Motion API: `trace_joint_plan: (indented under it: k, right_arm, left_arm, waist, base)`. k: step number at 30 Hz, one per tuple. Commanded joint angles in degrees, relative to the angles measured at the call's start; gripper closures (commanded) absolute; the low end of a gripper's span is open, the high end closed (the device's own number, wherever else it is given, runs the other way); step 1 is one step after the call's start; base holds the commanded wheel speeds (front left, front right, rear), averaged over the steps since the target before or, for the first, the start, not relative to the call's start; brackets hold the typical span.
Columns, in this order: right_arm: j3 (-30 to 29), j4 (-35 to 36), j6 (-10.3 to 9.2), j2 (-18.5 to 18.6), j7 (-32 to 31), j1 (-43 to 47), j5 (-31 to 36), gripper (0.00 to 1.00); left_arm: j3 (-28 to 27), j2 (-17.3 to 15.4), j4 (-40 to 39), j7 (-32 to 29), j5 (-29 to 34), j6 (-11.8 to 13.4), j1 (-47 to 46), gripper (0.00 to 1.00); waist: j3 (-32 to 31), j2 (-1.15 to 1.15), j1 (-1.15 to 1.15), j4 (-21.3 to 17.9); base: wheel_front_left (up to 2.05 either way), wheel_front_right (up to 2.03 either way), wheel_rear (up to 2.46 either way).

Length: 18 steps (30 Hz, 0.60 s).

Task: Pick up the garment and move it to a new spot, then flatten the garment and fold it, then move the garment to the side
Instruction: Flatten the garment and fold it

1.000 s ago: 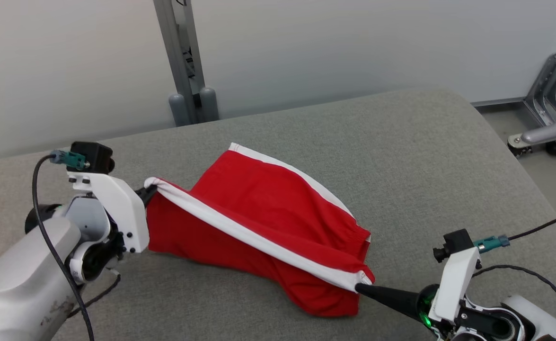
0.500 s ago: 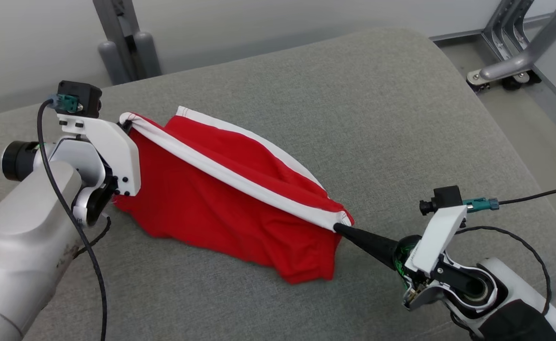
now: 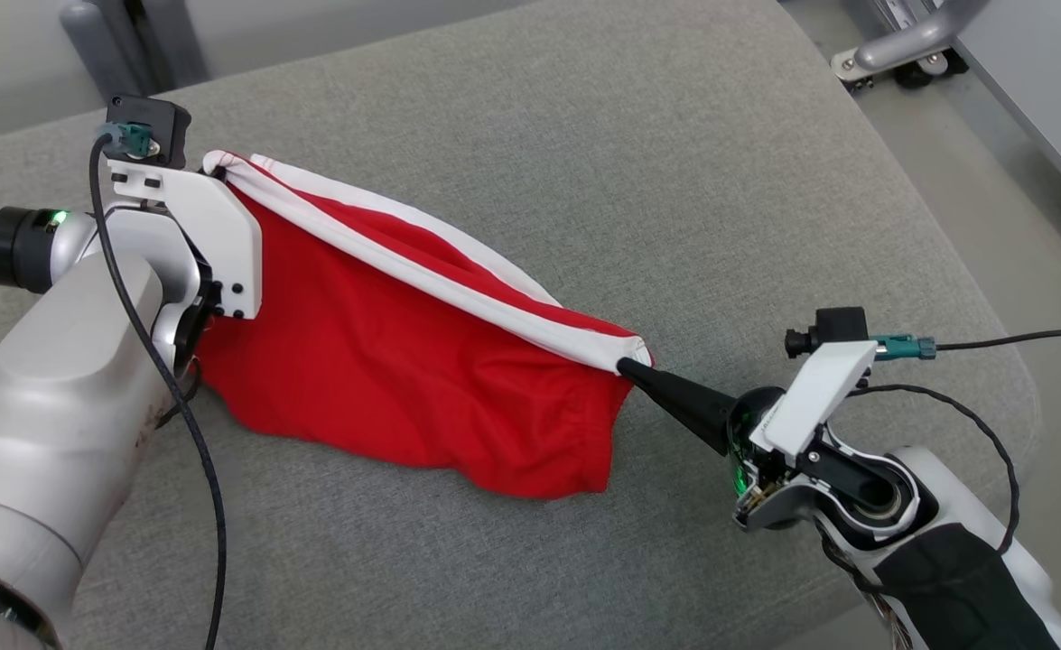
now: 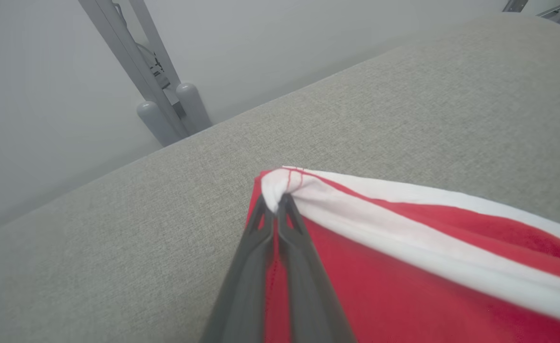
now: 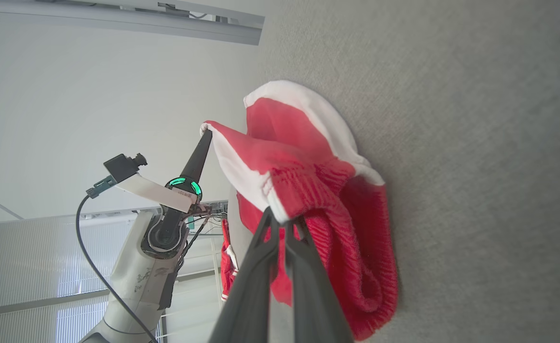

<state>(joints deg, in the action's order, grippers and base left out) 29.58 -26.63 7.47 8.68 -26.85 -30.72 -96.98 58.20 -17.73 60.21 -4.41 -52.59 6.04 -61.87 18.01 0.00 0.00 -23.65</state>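
The garment (image 3: 386, 361) is red cloth with a white band along its top edge. It hangs stretched between my two grippers over the grey cushioned surface (image 3: 584, 162), and its lower part rests on the cushion. My left gripper (image 3: 219, 170) is shut on the band's left end, seen close in the left wrist view (image 4: 277, 202). At the right end, the right gripper (image 3: 625, 366) is shut on the band's corner, where the right wrist view shows the garment (image 5: 327, 190) bunched around the gripper (image 5: 280, 219). The left gripper (image 5: 207, 134) also shows there, pinching the far corner.
The cushion's right edge (image 3: 972, 271) drops to the floor, where a grey metal frame on castors (image 3: 900, 45) stands. A grey post (image 4: 160, 95) stands behind the cushion's far edge against the pale wall. Open cushion lies beyond and in front of the garment.
The head camera has tilted down and shifted. Both grippers have kept hold of the band, and the garment now hangs more taut and straight between them, with its back layer drawn in.
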Motion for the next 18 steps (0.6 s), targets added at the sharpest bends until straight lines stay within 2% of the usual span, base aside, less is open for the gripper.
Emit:
trace_joint_plan:
  k: [1,12,18]
  right_arm:
    - [-0.52,-0.1,0.05,-0.26,-0.36,-0.73,0.48,1.0]
    - [-4.56,-1.74,0.04,-3.82,-0.25,-1.51,2.18,1.0]
    - [-6.39,-1.7,0.04,-4.58,-0.45,-1.82,2.87,1.0]
  left_arm:
    - [0.1,-0.11,0.72,0.42,0.5,-0.32,-1.25,1.0]
    - [0.88,2.6,9.11,3.39,1.85,1.26,-5.54,1.0]
    - [2.23,3.78,11.53,2.61,3.13,2.51,-7.47,1.0]
  waist:
    - [0.67,0.0,0.0,-0.53]
    - [3.65,0.0,0.0,-2.26]
    - [5.47,0.0,0.0,-2.46]
  base:
    - [0.0,0.0,0.0]
    - [0.0,0.0,0.0]
    - [0.0,0.0,0.0]
